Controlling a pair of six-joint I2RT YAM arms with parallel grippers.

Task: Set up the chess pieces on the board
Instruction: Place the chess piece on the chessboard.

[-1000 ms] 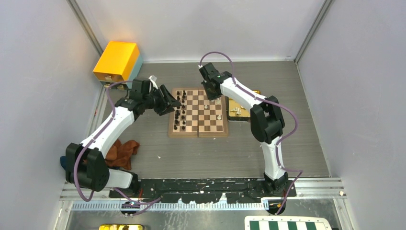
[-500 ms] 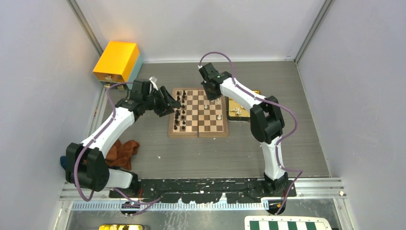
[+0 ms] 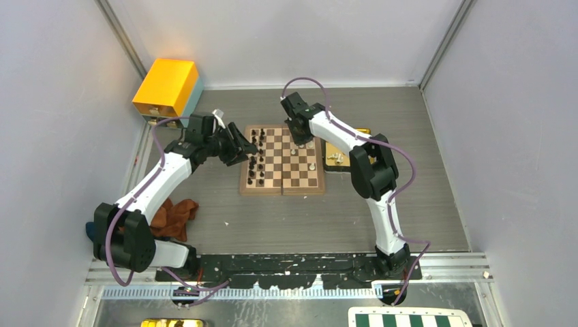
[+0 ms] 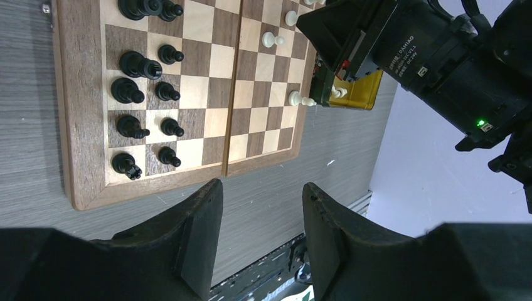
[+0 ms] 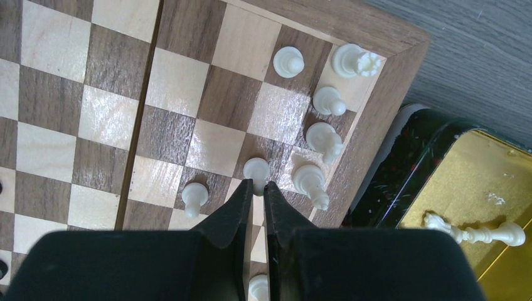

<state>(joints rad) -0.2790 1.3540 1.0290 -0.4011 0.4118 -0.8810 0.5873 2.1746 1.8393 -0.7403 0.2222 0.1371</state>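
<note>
Two chess pieces (image 5: 483,235) lying flat, in tray (image 5: 452,182)

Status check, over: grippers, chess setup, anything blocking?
Left gripper open, empty, beside the board. Right gripper nearly closed, tips at a white pawn, grip unclear. Black pieces lined up; white pieces partly placed, more in the gold tray. No obstruction seen.

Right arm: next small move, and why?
Probably lift the right pincer a touch: its nearly closed tips sit against a white pawn on the board, and whether it's gripped isn't clear. More white pieces lie in the gold tray.
</note>
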